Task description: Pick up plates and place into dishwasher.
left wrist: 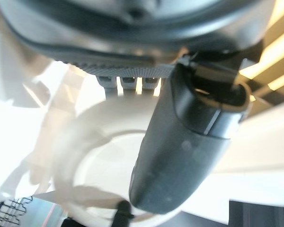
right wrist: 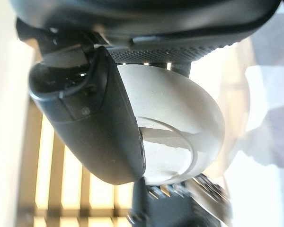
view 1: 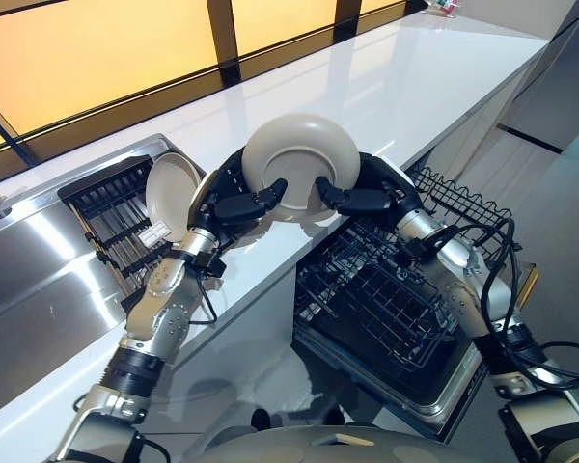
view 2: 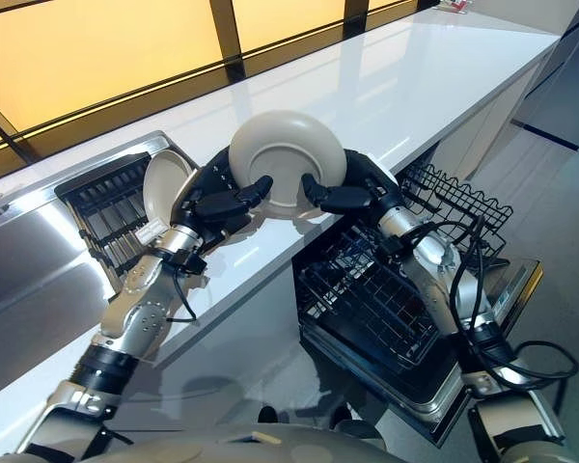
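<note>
A beige plate is held up on edge above the front edge of the white counter, its underside toward me. My left hand is opening to let go of its left rim, thumb across the face and fingers behind. My right hand pinches the right rim the same way. In the left wrist view the thumb lies over the plate. The right wrist view shows that hand's thumb pressed on the plate. A second beige plate leans upright in the dish rack. The open dishwasher's black wire basket sits below my right arm.
The white counter runs back to the right, along an orange-lit window wall. A steel sink lies left of the dish rack. The dishwasher door hangs open, with grey floor to the right.
</note>
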